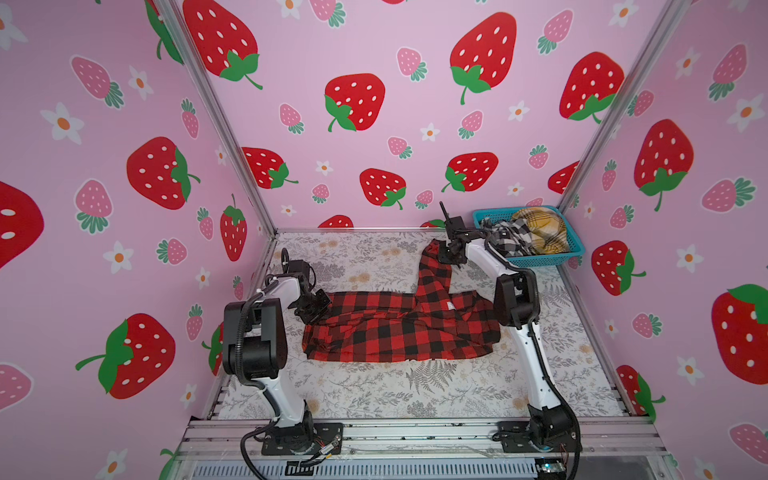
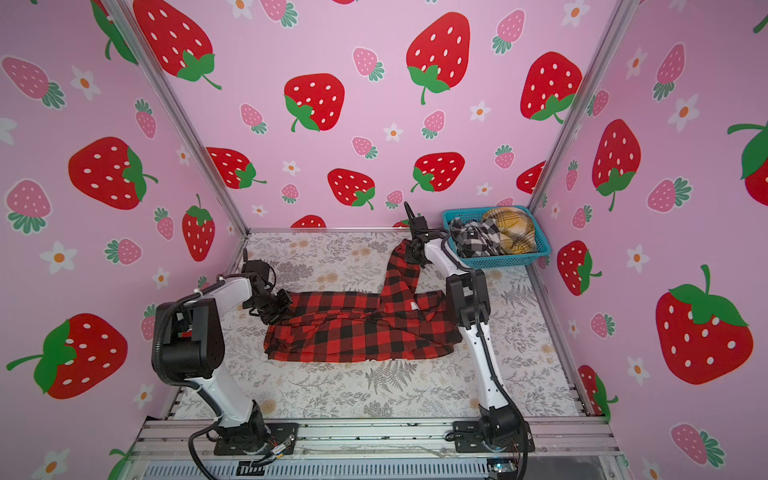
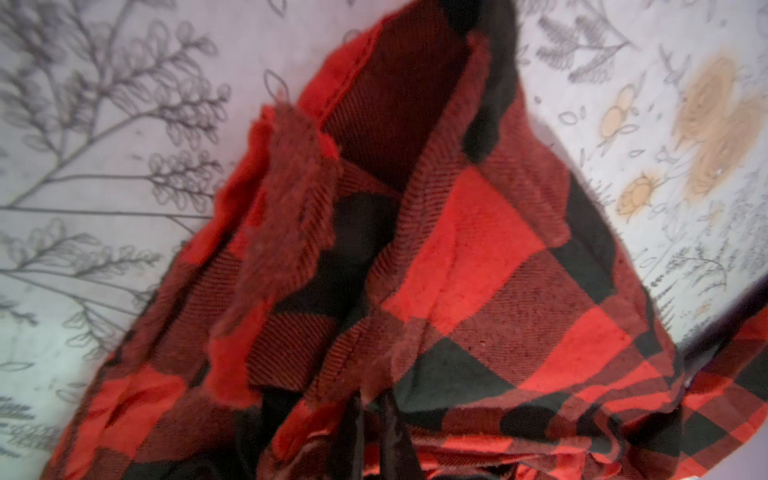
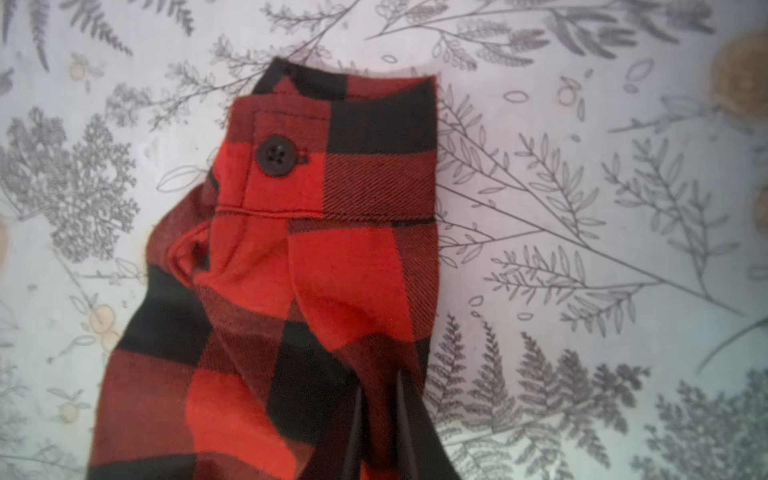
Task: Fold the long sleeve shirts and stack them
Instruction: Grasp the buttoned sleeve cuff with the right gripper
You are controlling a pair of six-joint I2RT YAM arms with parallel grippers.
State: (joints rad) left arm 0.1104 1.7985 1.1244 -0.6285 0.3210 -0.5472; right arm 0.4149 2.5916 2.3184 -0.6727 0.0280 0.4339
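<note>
High top views share the table (image 1: 374, 395); wrist views hug the shirt (image 3: 478, 257).

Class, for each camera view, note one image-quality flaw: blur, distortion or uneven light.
In both top views, wide-angle distortion splays the frame post outward; in the left wrist view, the red-and-black shirt is blurry; in the right wrist view, the cuff button is sharp, the tablecloth edges blurred.

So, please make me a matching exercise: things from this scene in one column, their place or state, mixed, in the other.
1. red-and-black shirt
2. black-and-white shirt
3. basket
4. right tool

a. far right corner of the table
b. shut on a sleeve
c. inside the basket
d. lying on the middle of the table

Pairs: 1-d, 2-c, 3-a, 4-b
</note>
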